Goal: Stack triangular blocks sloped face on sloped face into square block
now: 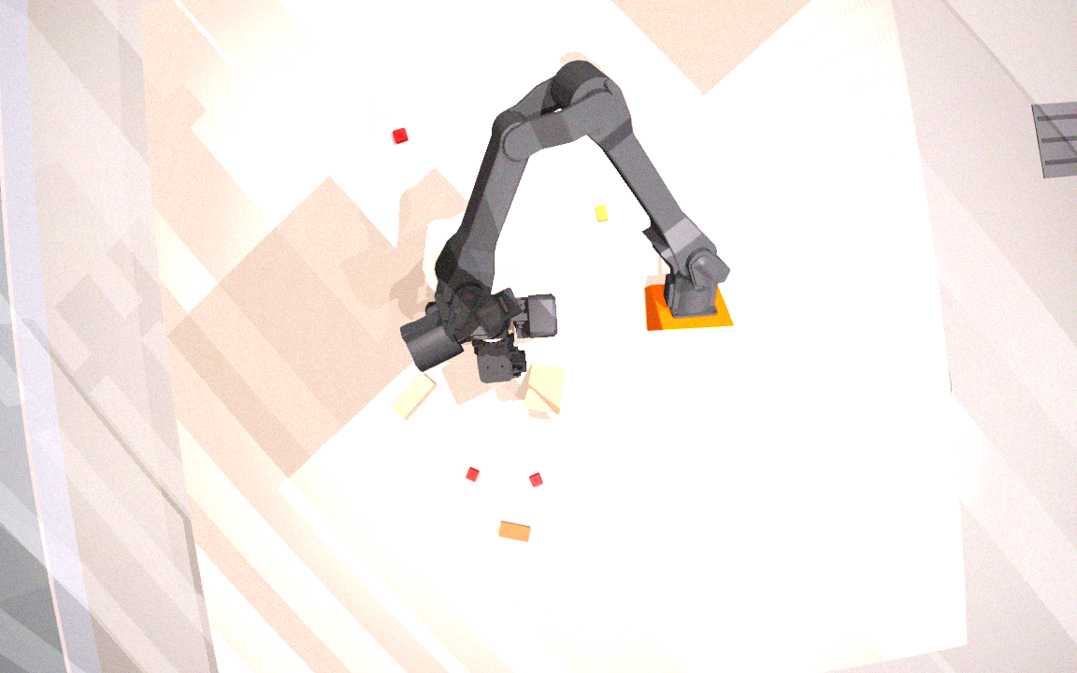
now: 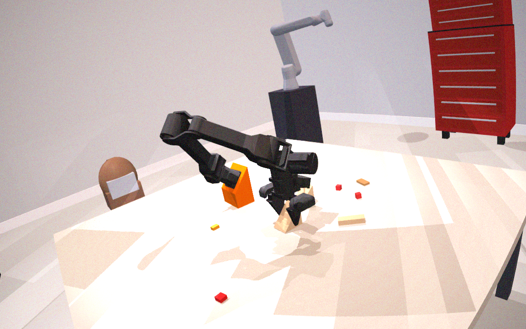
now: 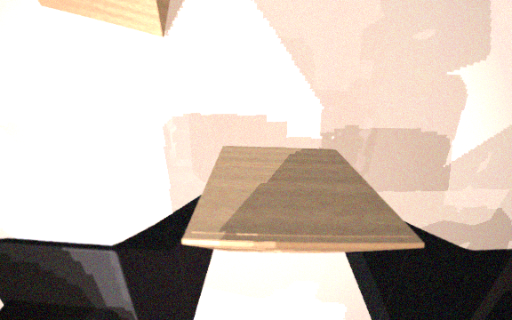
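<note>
My gripper [image 2: 286, 213] [image 3: 276, 196] is shut on one triangular block [image 2: 286, 224] [image 3: 300, 196] of pale wood, with a finger at each end. In the wrist view a broad flat face of it narrows away from the camera, partly in shadow. It hangs low over the table; the exact gap beneath it cannot be told. The other triangular block [image 1: 546, 384] [image 2: 308, 191] [image 3: 109, 10] stands apart on the table, partly behind the gripper in the exterior view and cut off at the top left of the wrist view. The two blocks do not touch.
A pale plank [image 1: 413, 395] [image 2: 351, 220] lies near the blocks. Two red cubes [image 1: 472, 473] [image 1: 536, 479] and a brown block [image 1: 514, 531] [image 2: 362, 181] lie beyond. A third red cube [image 1: 400, 136] [image 2: 220, 297], a yellow block [image 1: 601, 213] [image 2: 214, 227] and the orange base [image 2: 243, 194] stand elsewhere.
</note>
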Available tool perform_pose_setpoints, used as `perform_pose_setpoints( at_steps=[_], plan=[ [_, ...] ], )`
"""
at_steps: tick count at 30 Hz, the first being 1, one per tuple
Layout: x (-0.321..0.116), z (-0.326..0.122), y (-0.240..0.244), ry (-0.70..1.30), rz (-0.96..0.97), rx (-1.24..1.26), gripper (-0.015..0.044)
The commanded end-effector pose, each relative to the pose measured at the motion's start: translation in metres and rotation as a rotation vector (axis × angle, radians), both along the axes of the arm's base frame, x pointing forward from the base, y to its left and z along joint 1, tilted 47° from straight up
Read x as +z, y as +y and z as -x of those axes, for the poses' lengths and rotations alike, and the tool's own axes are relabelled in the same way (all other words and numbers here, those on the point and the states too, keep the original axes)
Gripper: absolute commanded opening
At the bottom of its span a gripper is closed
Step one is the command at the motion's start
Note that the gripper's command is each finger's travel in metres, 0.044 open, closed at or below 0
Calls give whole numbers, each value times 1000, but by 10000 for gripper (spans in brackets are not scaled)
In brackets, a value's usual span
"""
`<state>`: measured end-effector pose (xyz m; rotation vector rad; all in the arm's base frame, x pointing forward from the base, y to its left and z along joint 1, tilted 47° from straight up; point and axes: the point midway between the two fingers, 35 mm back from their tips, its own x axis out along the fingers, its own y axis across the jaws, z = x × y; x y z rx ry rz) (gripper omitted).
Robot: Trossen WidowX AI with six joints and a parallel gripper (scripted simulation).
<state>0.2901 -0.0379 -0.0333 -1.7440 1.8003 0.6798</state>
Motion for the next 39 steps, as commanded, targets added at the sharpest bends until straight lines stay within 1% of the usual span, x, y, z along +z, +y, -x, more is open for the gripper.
perform_pose_setpoints(
  at_steps=[1,16,23,25,27,29,39],
  plan=[
    [0,0,0,-1,0,0,53],
    [0,0,0,-1,0,0,440],
    [2,-1,2,-1,-1,0,440],
    [12,-2,15,-1,-3,1,440],
    [32,-2,36,0,-4,1,440],
    [41,-1,44,1,-3,0,440],
    [40,-4,46,-21,-2,5,440]
  ],
)
